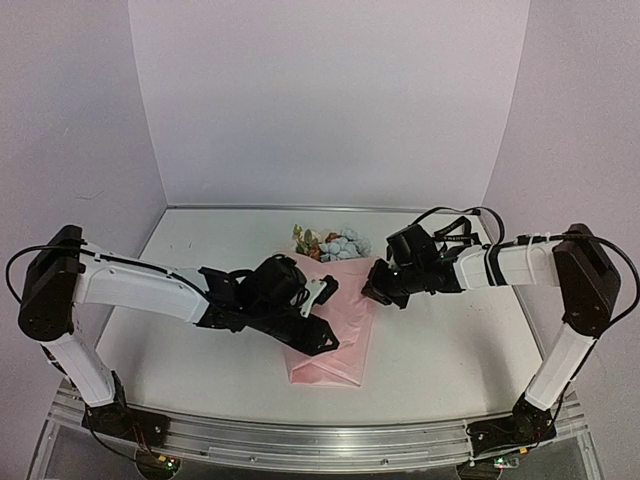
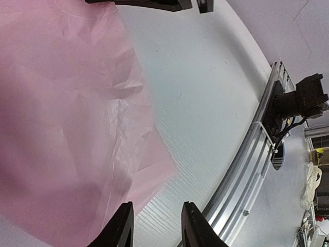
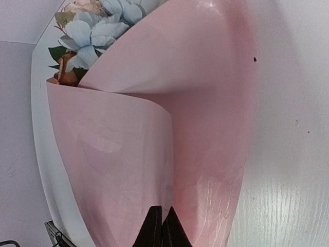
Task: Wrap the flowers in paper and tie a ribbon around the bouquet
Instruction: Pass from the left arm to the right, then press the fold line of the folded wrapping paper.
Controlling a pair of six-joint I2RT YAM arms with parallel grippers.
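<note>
From where I stand, the paper point(image 1: 335, 355) lies in the middle of the surface point(image 1: 450, 350), curled into a loose cone over the stems, with the flowers point(image 1: 335, 243) poking out at the far end; the wrapping looks part done, and no ribbon shows anywhere. The right end effector point(image 3: 162, 226) has its jaws pressed together at the cone's right edge; whether a layer is pinched between them I cannot tell. The left end effector point(image 2: 157, 229) hangs over the left side of the sheet, jaws narrowly apart and holding nothing. To do this well, I'd say the right should carry its flap across low and slowly, since thin film springs back and creases; the left should press the overlap flat before anything lets go, keeping clear of the heads.
</note>
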